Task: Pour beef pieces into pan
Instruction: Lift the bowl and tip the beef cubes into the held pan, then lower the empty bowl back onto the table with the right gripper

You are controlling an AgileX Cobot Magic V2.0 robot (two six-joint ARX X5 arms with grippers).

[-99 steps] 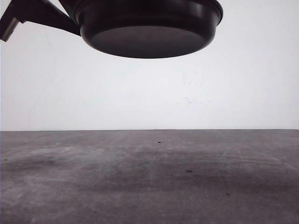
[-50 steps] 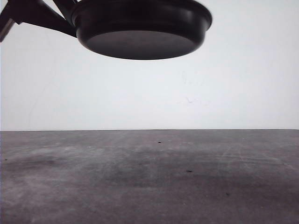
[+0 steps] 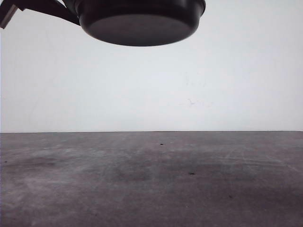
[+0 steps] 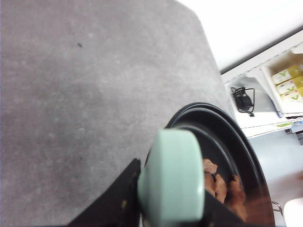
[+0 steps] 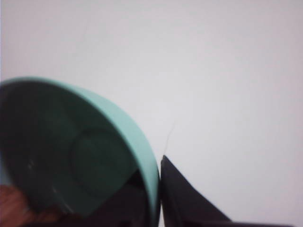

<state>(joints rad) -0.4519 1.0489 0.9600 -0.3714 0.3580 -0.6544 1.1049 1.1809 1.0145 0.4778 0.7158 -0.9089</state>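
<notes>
black pan [image 4: 246, 156], mint-green handle [image 4: 171, 177], reddish-brown beef pieces [image 4: 220, 187]

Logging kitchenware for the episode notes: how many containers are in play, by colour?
Black: 1, the shallow round black frying pan with beef pieces inside, its mint-green handle in the left claw.
Teal: 1, the deep teal bowl on the right claw.
Total: 2.
</notes>
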